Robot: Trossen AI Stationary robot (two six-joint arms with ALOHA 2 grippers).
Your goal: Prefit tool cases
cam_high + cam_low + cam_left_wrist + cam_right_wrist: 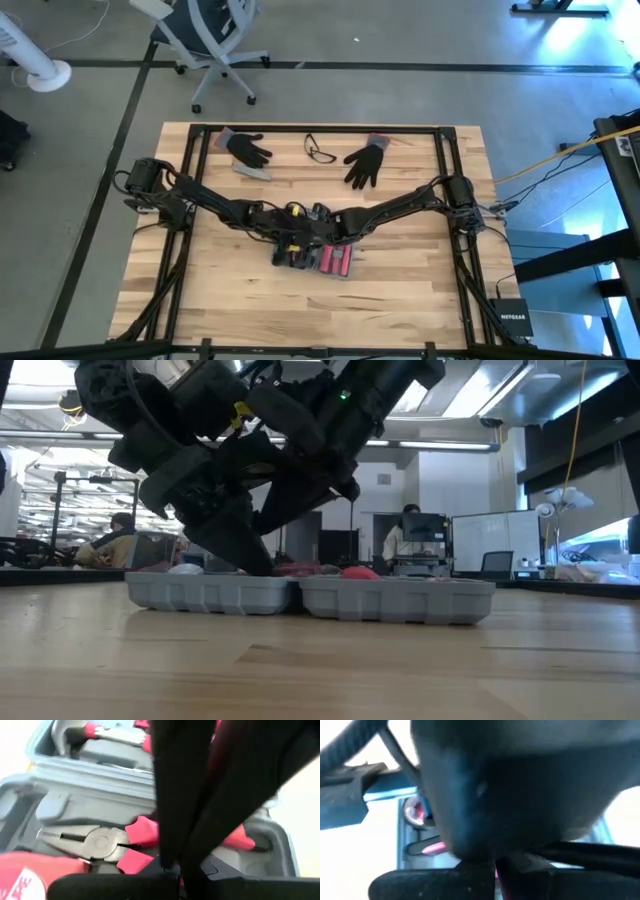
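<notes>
High view: the open tool case point(315, 258) lies flat at the tabletop's point(220, 300) centre, both arms converging over it. Left end effector point(293, 238) and right end effector point(325, 232) are clenched, gripping nothing visible (pliers point(95, 842) sit in a recess). Gloves point(247, 148) and glasses point(319, 151) lie toward 12 o'clock.

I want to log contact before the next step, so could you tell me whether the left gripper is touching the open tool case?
Touching. In the low view the left gripper comes down to the tool case, its tip on the contents, no gap showing.
</notes>
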